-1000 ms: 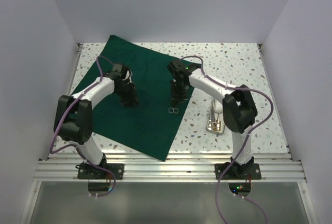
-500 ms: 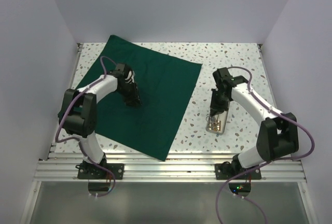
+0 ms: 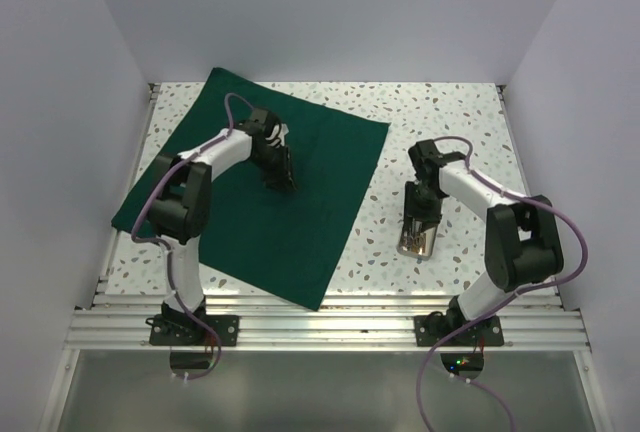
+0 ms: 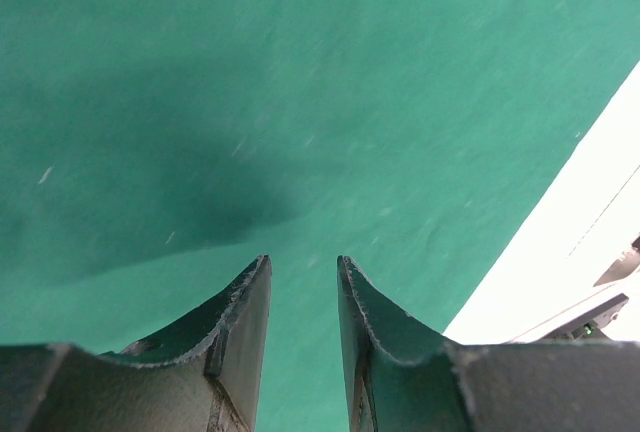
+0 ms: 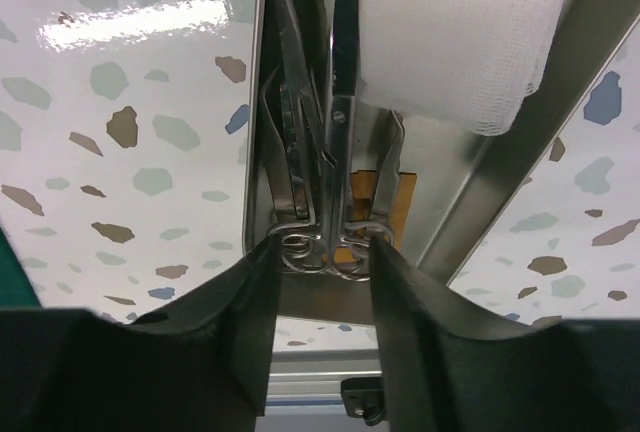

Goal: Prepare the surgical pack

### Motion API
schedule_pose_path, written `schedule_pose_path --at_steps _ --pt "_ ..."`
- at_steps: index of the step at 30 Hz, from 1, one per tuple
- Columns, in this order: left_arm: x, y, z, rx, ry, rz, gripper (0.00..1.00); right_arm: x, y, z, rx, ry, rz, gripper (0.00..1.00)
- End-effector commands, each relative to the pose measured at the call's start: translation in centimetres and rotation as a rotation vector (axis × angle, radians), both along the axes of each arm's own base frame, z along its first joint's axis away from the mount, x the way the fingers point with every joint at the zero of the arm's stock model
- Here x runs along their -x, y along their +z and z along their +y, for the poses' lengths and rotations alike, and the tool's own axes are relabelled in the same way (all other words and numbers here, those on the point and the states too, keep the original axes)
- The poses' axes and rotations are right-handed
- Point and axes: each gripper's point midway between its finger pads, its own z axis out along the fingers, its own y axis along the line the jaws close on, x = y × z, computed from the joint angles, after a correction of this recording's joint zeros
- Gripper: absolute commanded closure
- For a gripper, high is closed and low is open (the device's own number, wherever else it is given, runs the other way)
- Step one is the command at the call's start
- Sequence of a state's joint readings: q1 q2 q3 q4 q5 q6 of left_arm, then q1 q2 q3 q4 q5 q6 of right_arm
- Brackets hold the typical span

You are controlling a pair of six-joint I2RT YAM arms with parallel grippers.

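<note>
Dark green cloth drape [image 3: 300,222]: flat, centre-left of top view. Soft, light, prob. bunches; pinch at edge/corner. Small rectangular steel tray [image 3: 417,245]: right of centre, off drape. Rigid, slick; take by rim. Steel scissors [image 5: 343,82] + forceps [image 5: 288,102] lie in tray beside white gauze square [image 5: 450,32]. Hard, slippery; grip near ring handles.

Left gripper [image 4: 303,272]: jaws narrowly apart, empty, over drape. Right gripper [image 5: 322,252]: jaws straddle ring handles; clamped or free, can't tell.

Only right wrist view shows tray contents. Top view gives drape/tray layout.
</note>
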State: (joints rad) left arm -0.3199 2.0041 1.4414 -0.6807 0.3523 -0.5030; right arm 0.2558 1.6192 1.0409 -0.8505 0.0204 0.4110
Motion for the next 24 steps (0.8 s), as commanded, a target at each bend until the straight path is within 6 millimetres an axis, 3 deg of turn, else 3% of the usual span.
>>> schedule_pose_path --at_steps 1,3,8,11,18,24 --pt "-1.7 0.2 -1.7 0.025 -0.050 -0.032 0.64 -1.6 1.6 -0.8 0.036 0.010 -0.067 0.54" --pt "-1.5 -1.3 -2.4 0.027 -0.077 0.017 0.64 -1.9 2.6 -1.6 0.056 -0.010 -0.072 0.51" --pt "-1.4 -2.6 -4.0 0.025 -0.113 0.028 0.64 -2.7 4.5 -3.9 0.091 -0.083 -0.095 0.53" --pt "-0.5 -3.7 -5.4 0.033 -0.146 0.059 0.65 -2.7 4.5 -5.6 0.101 -0.136 -0.078 0.54" --pt "1.2 -5.3 -7.3 0.035 -0.204 0.101 0.65 -2.2 1.8 -7.2 0.071 -0.203 -0.018 0.53" --pt "0.7 -4.0 -7.2 0.013 -0.211 0.066 0.66 -2.4 -0.8 -6.4 0.008 -0.221 0.028 0.55"
